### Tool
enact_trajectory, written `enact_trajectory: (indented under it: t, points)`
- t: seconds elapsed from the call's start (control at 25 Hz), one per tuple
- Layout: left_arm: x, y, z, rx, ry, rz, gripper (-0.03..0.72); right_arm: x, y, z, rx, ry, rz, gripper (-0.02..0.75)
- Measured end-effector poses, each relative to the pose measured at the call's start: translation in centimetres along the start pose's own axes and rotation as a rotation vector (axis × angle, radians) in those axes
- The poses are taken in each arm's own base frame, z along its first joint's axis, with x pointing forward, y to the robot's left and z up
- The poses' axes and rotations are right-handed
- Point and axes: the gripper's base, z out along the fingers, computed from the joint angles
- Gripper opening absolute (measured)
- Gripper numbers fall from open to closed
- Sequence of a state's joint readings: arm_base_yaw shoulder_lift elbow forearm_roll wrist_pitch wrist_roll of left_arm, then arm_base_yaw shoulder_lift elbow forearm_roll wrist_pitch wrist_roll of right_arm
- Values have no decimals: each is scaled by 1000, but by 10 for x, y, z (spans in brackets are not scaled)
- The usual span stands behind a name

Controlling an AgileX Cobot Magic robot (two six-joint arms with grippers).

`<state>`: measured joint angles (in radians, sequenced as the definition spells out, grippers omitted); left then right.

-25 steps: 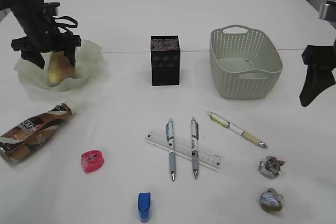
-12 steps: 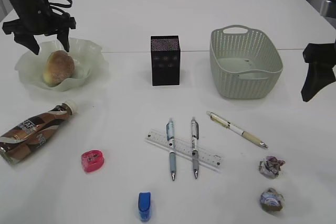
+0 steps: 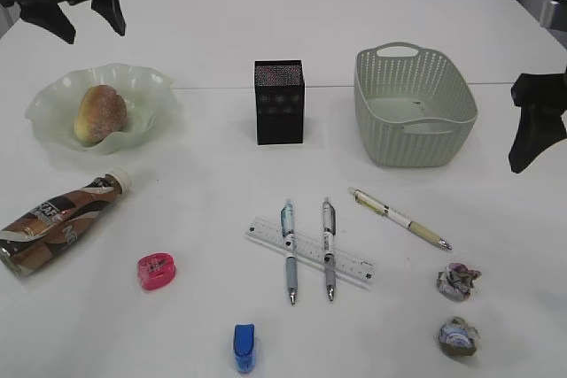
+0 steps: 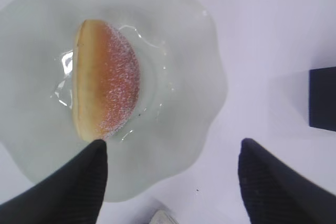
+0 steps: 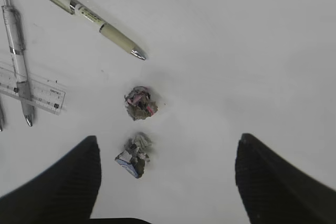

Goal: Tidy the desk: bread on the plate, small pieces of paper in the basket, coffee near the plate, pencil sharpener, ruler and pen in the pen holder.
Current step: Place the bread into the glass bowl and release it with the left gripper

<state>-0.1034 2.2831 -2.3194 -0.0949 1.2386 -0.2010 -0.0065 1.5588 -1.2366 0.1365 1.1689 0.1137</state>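
The bread (image 3: pixel 100 114) lies in the wavy pale plate (image 3: pixel 146 86), also in the left wrist view (image 4: pixel 105 98). My left gripper (image 3: pixel 78 19) is open and empty, high above the plate. The coffee bottle (image 3: pixel 55 219) lies on its side left front. A pink sharpener (image 3: pixel 157 272), a blue sharpener (image 3: pixel 243 348), a ruler (image 3: pixel 310 250), two pens (image 3: pixel 289 254) across it and a third pen (image 3: pixel 400 219) lie in front of the black pen holder (image 3: pixel 279 102). Two paper balls (image 3: pixel 458 281) (image 5: pixel 139 103) lie at the front right. My right gripper (image 3: pixel 532 143) is open and empty above them.
A green basket (image 3: pixel 414 104) stands at the back right, empty. The table's right edge lies near my right arm. The pen holder's corner shows in the left wrist view (image 4: pixel 323 98).
My left gripper has let go of the bread in the plate and risen up and back, away from it. The right arm has hardly moved.
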Motion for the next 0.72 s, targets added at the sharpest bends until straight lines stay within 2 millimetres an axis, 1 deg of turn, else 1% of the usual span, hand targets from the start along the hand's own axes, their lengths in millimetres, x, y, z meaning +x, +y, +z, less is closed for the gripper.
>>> enact_trajectory:
  t: [0.08, 0.2, 0.28, 0.48, 0.6, 0.72]
  points:
    - [2, -5, -17, 15, -15, 15, 561, 1, 0, 0, 1, 12, 1, 584]
    - [10, -7, -41, 20, -19, 34, 561, 3, 0, 0, 4, 34, 1, 584]
    - [18, -7, -56, 19, -17, 44, 560, 4, 0, 0, 5, 47, 1, 584]
    - [47, -1, -101, -6, -15, 61, 559, 5, 3, 0, -36, 53, 17, 584]
    - [65, 2, -131, -22, -39, 72, 559, 6, 11, 1, -49, 59, -1, 584]
    - [84, 5, -167, -23, -85, 78, 559, 12, 29, 3, -25, 66, -100, 584]
